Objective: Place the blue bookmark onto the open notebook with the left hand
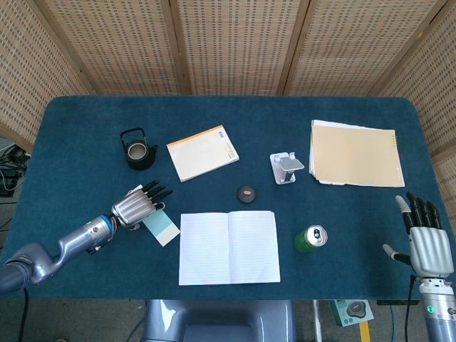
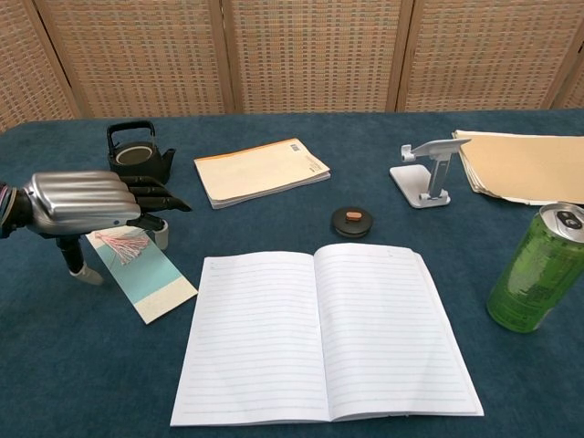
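Directly under the left hand [image 2: 87, 203], whose spread fingers hold nothing, the blue bookmark [image 2: 146, 274] slants toward the open notebook [image 2: 319, 333].

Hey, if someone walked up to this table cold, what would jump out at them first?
Probably the open notebook, bright white at the table's front centre. Next, the left hand hovering over the tasselled end of the blue bookmark lying left of it, and the green can standing at the right.

bookmark [image 2: 146, 275] left of open notebook [image 2: 324, 333], under left hand [image 2: 82, 203]; teapot [image 2: 137, 157] behind
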`<state>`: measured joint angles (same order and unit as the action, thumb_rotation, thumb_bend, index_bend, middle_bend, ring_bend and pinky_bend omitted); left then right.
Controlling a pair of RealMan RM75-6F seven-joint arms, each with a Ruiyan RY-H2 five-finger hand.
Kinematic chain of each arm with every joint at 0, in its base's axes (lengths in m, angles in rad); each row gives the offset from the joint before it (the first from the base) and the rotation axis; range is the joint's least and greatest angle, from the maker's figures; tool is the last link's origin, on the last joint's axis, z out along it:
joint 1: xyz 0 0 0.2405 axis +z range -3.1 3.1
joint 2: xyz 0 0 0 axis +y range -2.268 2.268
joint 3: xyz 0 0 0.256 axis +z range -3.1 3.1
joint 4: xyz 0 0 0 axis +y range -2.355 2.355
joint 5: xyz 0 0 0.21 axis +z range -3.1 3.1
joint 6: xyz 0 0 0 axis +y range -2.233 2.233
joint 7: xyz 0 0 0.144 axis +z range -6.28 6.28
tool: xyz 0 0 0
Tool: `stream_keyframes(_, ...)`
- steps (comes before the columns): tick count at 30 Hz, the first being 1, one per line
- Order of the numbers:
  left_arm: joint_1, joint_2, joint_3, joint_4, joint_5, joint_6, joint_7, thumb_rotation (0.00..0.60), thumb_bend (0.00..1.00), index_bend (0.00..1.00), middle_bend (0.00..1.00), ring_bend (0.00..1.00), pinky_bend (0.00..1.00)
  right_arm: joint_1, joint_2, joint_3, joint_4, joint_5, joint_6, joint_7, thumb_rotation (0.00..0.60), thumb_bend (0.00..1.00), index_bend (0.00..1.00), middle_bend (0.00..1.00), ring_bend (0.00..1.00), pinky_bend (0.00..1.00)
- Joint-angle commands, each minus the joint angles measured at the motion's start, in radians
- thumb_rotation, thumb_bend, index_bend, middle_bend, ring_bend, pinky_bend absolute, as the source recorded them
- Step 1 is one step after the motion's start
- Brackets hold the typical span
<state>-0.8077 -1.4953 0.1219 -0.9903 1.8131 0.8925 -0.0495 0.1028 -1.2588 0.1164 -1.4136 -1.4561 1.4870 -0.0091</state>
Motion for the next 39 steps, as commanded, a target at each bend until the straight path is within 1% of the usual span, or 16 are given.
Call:
stream_keyframes(1, -0.004, -0.007, 0.002, 0.004, -0.005, -0.003, 0.001, 0.6, 0.01, 0.32, 0.0, 0.0, 0.0, 0.0, 0.0, 0.0, 0.001, 0.0, 0.0, 0.001, 0.6, 0.07, 0.0, 0.0, 0.0, 0.0)
stream_keyframes(15, -0.015, -0.032, 0.013, 0.024, -0.027, -0.01, 0.008, 0.6, 0.02, 0.32, 0.0, 0.0, 0.0, 0.001, -0.001, -0.002, 0.004, -0.001, -0.001, 0.002, 0.6, 0.07, 0.0, 0.0, 0.0, 0.0)
stream_keyframes(24, -0.027, -0.034, 0.021, 0.021, -0.049, -0.041, 0.007, 0.6, 0.03, 0.35, 0.0, 0.0, 0.0, 0.002, -0.002, -0.004, 0.004, -0.001, -0.003, 0.002, 0.6, 0.07, 0.0, 0.0, 0.0, 0.0)
stream_keyframes(25, -0.028, -0.034, 0.022, 0.02, -0.051, -0.045, 0.008, 0.6, 0.04, 0.35, 0.0, 0.0, 0.0, 0.002, -0.002, -0.004, 0.004, -0.001, -0.004, 0.002, 0.6, 0.07, 0.0, 0.0, 0.0, 0.0)
stream_keyframes(28, -0.032, -0.033, 0.024, 0.014, -0.057, -0.056, 0.013, 0.6, 0.11, 0.35, 0.0, 0.0, 0.0, 0.002, -0.002, -0.004, 0.004, -0.001, -0.004, 0.002, 0.6, 0.07, 0.0, 0.0, 0.0, 0.0)
stream_keyframes(31, -0.035, -0.031, 0.028, 0.008, -0.061, -0.063, 0.013, 0.6, 0.14, 0.36, 0.0, 0.0, 0.0, 0.003, -0.002, -0.005, 0.004, -0.002, -0.004, 0.002, 0.6, 0.07, 0.0, 0.0, 0.0, 0.0)
stream_keyframes(36, -0.04, -0.028, 0.032, -0.002, -0.063, -0.064, 0.012, 0.6, 0.18, 0.4, 0.0, 0.0, 0.0, 0.003, -0.002, -0.006, 0.004, -0.003, -0.003, 0.003, 0.6, 0.07, 0.0, 0.0, 0.0, 0.0)
stream_keyframes(39, -0.042, -0.024, 0.035, -0.011, -0.067, -0.063, 0.01, 0.6, 0.23, 0.45, 0.0, 0.0, 0.0, 0.002, -0.001, -0.007, 0.003, -0.007, -0.002, 0.004, 0.6, 0.07, 0.0, 0.0, 0.0, 0.0)
